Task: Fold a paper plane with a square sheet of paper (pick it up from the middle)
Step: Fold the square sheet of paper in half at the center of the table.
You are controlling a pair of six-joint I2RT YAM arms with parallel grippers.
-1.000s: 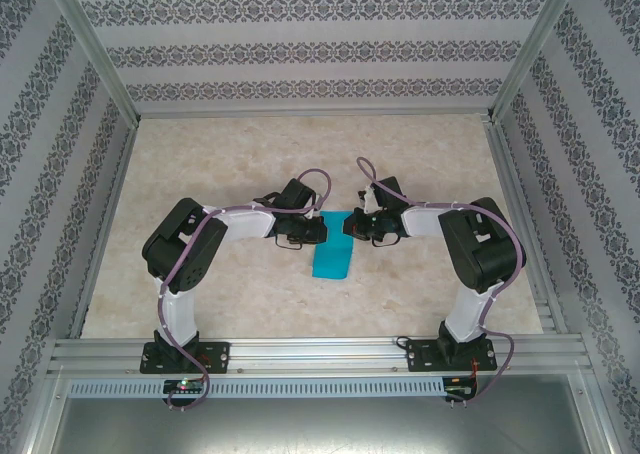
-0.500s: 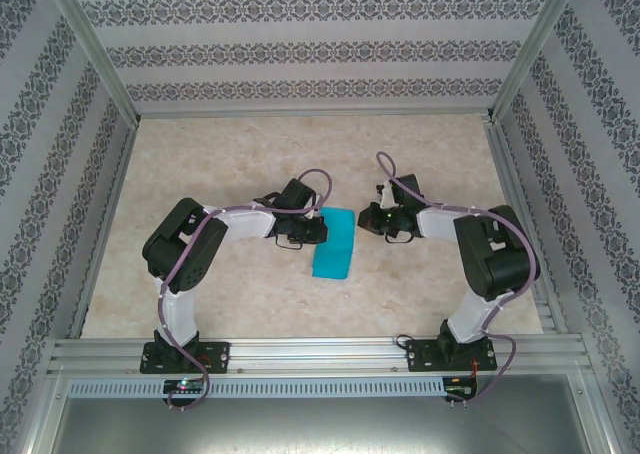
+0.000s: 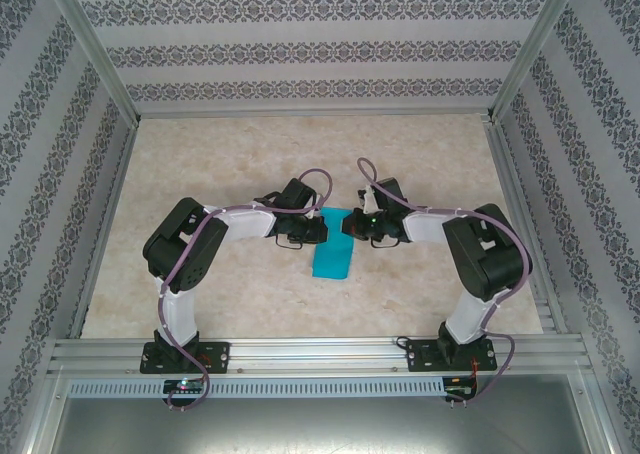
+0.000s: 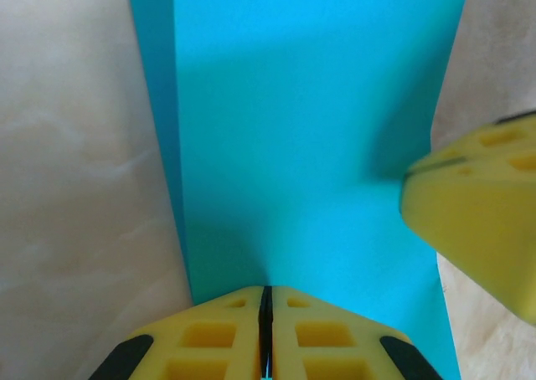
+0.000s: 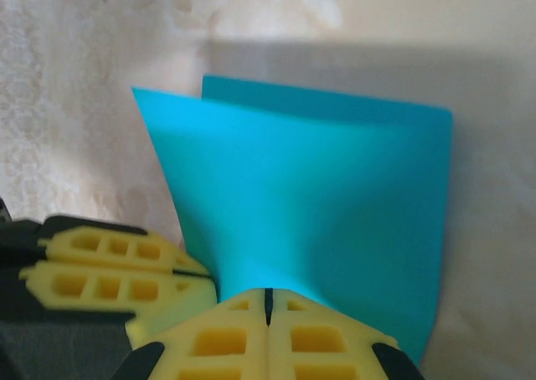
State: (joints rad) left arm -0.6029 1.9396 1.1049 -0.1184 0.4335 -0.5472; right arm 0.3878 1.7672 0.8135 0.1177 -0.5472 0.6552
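Top external view: we see the teal sheet of paper (image 3: pixel 332 259), folded into a narrow strip, lying near the middle of the counter (image 3: pixel 250 154). In the wrist views we find the left hand (image 4: pixel 266 300) and the right hand (image 5: pixel 268 300) each closed with its tips on top of the strip, the left holding it down and the right sliding over it.

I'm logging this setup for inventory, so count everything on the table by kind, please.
Teal paper: 1
Robot arms: 2, left arm and right arm
Pincers: 2, left pincer and right pincer
Total: 5
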